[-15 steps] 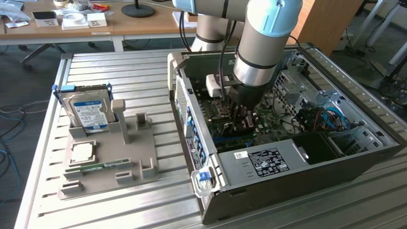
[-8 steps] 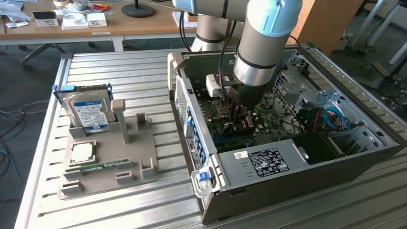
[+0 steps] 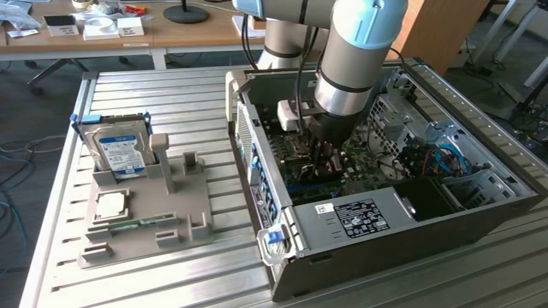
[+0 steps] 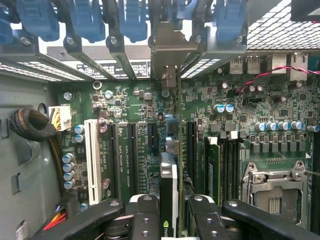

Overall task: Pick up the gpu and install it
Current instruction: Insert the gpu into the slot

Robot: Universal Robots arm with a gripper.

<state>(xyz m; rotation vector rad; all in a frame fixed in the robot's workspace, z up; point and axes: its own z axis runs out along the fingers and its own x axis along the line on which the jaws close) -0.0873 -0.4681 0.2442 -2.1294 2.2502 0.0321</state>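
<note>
A ribbed metal workbench [image 3: 171, 282] stands before a wooden desk [image 3: 128, 38], over a grey floor [image 3: 25, 109] with trailing cables.

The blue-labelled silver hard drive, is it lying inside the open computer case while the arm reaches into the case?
Not quite. The exterior view shows the blue-labelled silver hard drive standing in the grey holder tray on the slatted metal table, outside the open computer case. The arm does reach into the case.

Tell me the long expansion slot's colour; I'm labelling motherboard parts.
White, on the motherboard; the long expansion slot shows best in the wrist view.
</note>
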